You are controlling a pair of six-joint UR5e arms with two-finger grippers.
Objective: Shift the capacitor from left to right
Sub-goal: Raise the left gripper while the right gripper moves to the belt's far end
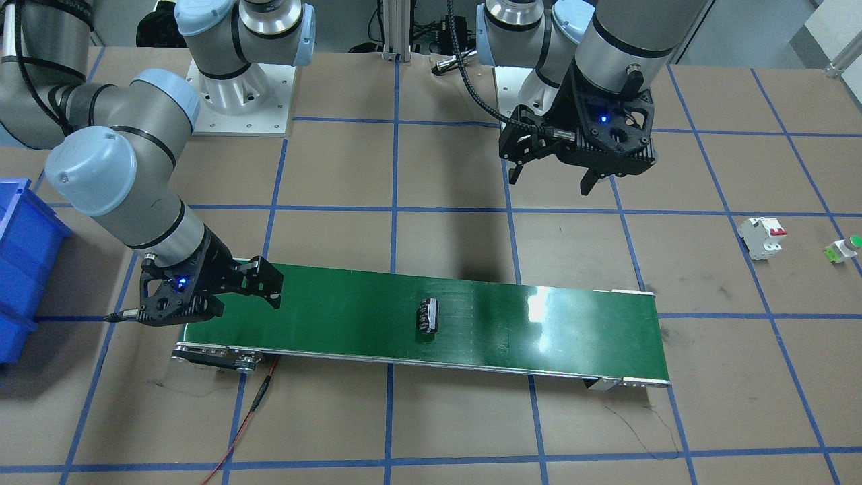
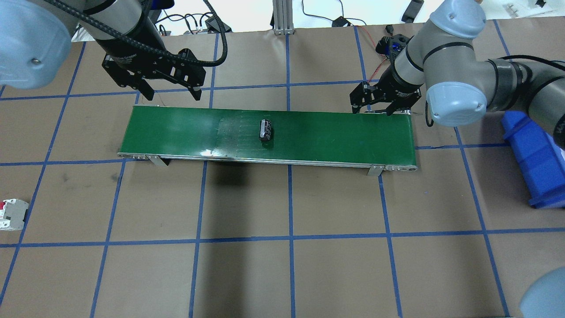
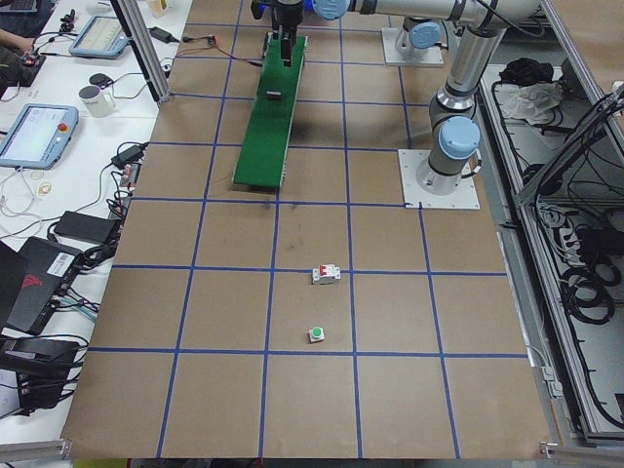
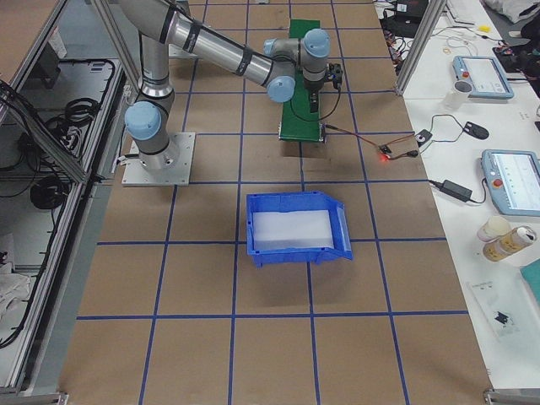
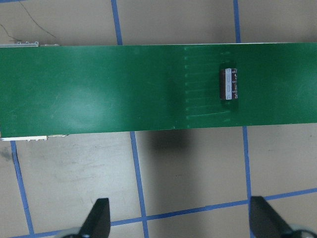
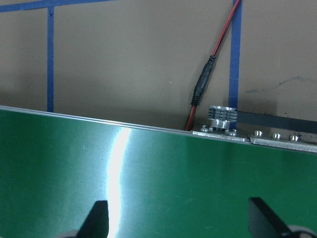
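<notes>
Overhead exterior view: the capacitor (image 2: 265,130) lies loose mid-belt on the green conveyor (image 2: 331,137), near frame centre. The left gripper (image 2: 173,95), upper left, and the right gripper (image 2: 371,110), upper right, both hang spread and empty. The transfer looks about midway, and the right gripper probably has to pinch the capacitor next.

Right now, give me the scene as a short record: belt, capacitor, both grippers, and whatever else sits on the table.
belt: long, green, lying across the table
capacitor: on its side near the middle of the belt, touched by neither gripper
left gripper: open, empty, raised, apart from the capacitor
right gripper: open, empty, low over the belt's right end
other items: circuit breaker and push button on the robot's left side; blue bin on its right
task state: capacitor not yet at the right end
</notes>
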